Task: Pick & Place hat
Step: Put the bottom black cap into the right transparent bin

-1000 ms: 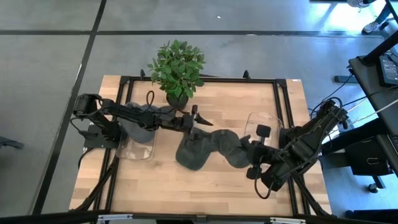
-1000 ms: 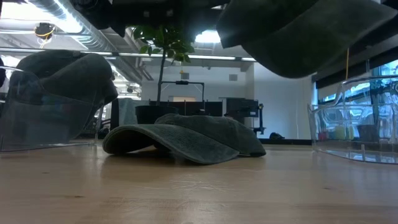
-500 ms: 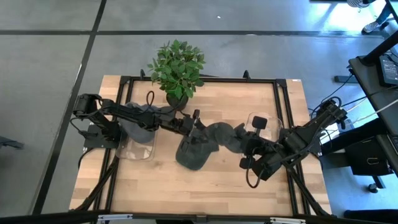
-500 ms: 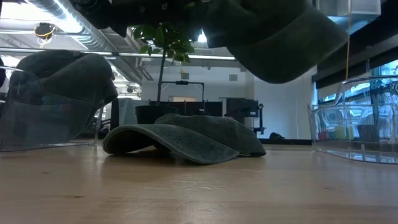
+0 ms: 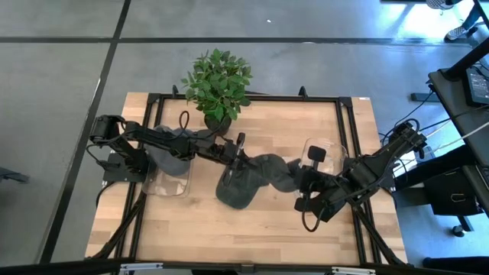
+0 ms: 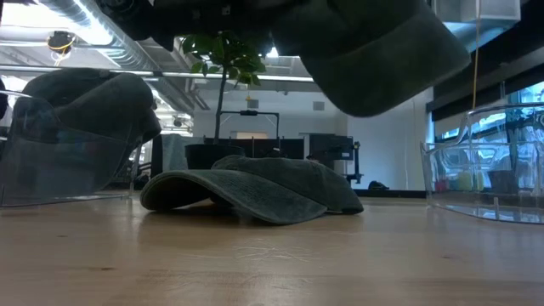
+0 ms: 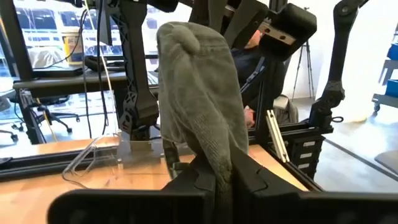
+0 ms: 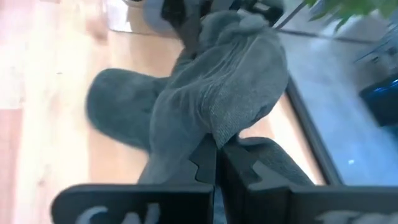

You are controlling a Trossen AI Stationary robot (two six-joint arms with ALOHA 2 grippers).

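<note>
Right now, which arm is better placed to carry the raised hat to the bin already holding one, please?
Probably left: left pincer and right pincer both grip the raised hat, but that bin sits under the left arm, far from the right arm.

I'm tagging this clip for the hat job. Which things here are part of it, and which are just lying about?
Part of the job:
- held hat, clamped by left gripper and right gripper
- hat on the table
- left bin with a hat in it
- right bin

Lying about:
- potted plant
</note>
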